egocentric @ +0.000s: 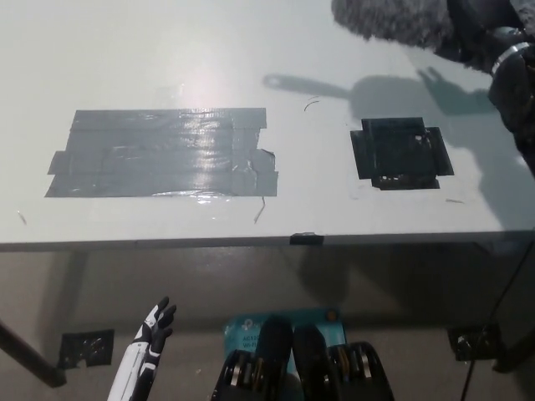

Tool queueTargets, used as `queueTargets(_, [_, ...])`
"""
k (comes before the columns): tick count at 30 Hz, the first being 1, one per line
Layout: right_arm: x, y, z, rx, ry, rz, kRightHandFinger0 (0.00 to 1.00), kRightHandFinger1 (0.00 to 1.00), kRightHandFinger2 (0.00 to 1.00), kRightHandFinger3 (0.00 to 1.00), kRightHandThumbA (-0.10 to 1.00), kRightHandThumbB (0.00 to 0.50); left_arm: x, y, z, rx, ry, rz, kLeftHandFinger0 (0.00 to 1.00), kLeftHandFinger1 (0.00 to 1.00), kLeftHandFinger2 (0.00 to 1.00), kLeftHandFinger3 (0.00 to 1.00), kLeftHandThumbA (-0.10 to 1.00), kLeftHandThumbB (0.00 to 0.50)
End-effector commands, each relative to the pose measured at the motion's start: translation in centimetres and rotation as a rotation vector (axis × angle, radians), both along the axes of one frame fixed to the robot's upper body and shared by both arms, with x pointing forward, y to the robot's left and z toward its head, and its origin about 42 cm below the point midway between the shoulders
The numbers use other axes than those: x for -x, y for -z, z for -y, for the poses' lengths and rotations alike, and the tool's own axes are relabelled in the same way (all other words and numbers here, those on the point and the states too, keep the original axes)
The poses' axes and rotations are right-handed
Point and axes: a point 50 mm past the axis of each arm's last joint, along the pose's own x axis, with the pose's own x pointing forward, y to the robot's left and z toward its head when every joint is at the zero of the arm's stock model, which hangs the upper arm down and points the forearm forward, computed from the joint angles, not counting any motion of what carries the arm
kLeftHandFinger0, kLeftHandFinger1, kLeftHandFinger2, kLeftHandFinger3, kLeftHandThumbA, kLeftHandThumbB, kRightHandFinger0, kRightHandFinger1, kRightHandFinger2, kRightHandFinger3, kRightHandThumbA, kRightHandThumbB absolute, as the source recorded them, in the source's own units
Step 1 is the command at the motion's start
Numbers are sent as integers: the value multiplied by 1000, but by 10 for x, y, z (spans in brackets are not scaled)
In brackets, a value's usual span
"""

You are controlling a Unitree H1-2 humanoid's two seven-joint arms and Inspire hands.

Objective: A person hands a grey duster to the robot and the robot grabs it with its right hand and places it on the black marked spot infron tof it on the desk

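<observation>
Holding grey duster above the desk's far right corner

Gripping the grey duster [393,18] is the black right hand [493,42], up at the far right corner of the desk [167,50] and cut off by the frame edge. Only the fluffy head is showing, sticking out to the left of the hand; the handle is sitting out of frame or hidden. The fingers are wrapping the duster's right end, though the exact grasp is hard to make out, dark on dark. Both are hanging clear of the surface and casting a shadow onto the desk just below them, with the shadow of the handle stretching left.

The black marked spot [399,154], a square of black tape, is lying bare near the front right part of the desk, well apart from the duster and nearer the front edge. A big patch of grey tape strips [163,154] is sitting on the left half of the desk, running close to the front edge, with loose ends curling at its right side.

The white left hand [150,330] is resting below the desk's front edge at lower left, holding nothing, fingers apart and pointing up.
</observation>
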Motion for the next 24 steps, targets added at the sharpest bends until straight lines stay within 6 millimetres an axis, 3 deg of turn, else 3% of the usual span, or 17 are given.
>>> queueTargets(1, [0,-10,21,27,-66,-80,224,765,989,878,-100,222,-6,-11,-1,-18,19,51,1000,1000,1000,1000,1000,206])
queueTargets(5, [1,13,34,-71,-36,-210,193,699,930,858,-100,194,-5,-10,-1,-15,20,48,1000,1000,1000,1000,1000,207])
queueTargets(7, [2,22,36,-55,-42,-254,183,693,960,962,-100,180,-5,-10,-1,-9,20,48,1000,1000,1000,1000,1000,197])
queueTargets(13, [3,30,35,-16,-14,-359,228,718,1000,989,-100,191,-7,-9,-1,-12,14,50,1000,1000,1000,1000,1000,208])
queueTargets(14, [2,27,34,-32,-18,-404,448,918,1000,1000,0,300,-8,-10,-1,-13,12,51,1000,1000,1000,1000,1000,219])
queueTargets(15, [2,25,34,-41,-24,-434,587,949,1000,1000,66,310,-8,-10,-1,-10,11,49,1000,1000,1000,1000,1000,220])
queueTargets(16, [4,18,34,-54,-93,-525,1000,1000,1000,1000,232,364,-7,-9,0,-9,13,50,1000,1000,1000,1000,1000,224])
queueTargets(17, [5,14,34,-56,-104,-561,1000,1000,1000,1000,282,372,-7,-10,-1,-9,13,50,1000,1000,1000,1000,1000,220])
queueTargets(19, [6,1,34,-61,-117,-631,1000,1000,1000,1000,483,480,-8,-10,0,-14,15,49,1000,1000,1000,1000,1000,220])
queueTargets(20, [5,-4,34,-114,-113,-674,1000,1000,1000,1000,487,499,-9,-11,1,-15,16,50,1000,1000,1000,1000,1000,221])
queueTargets(24, [9,-29,37,-275,-139,-714,1000,1000,1000,1000,577,500,-12,-11,2,-16,21,50,1000,1000,1000,1000,1000,225])
